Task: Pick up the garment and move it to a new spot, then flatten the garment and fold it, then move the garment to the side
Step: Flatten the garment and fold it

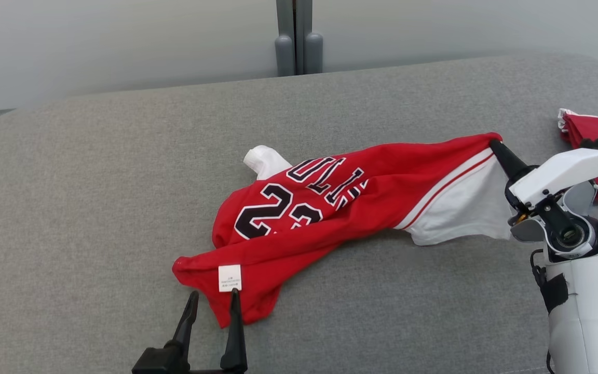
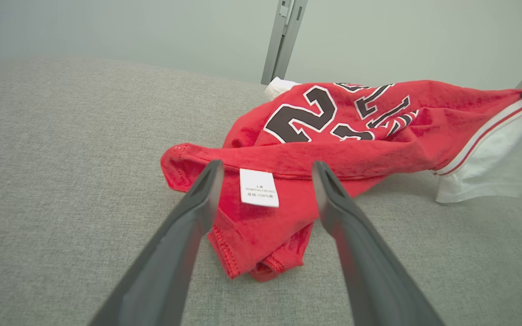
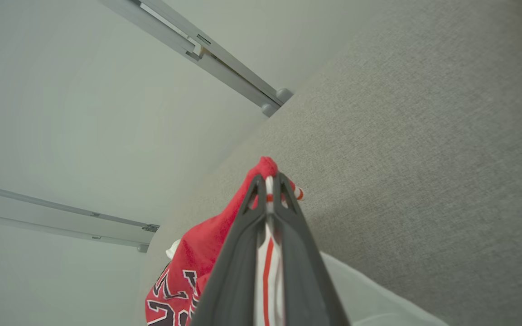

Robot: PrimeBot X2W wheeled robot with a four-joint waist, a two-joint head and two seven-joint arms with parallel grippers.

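Red garment [image 1: 340, 208] gripped by right hand [image 1: 495, 141] (left hand [image 1: 214, 294] straddles it).

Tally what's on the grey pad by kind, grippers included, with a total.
Red fabrics: 2 (jersey, red cloth at the right edge)
Grippers: 2 (left gripper open, right gripper shut on the jersey)
Total: 4

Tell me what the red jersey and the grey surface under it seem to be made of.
Jersey: thin, soft fabric, probably a synthetic sports knit; it drapes in loose folds, and the hem shows tiny holes. Grey surface: matte woven upholstery cloth, likely over padding; fine flecked weave, rounded edges.
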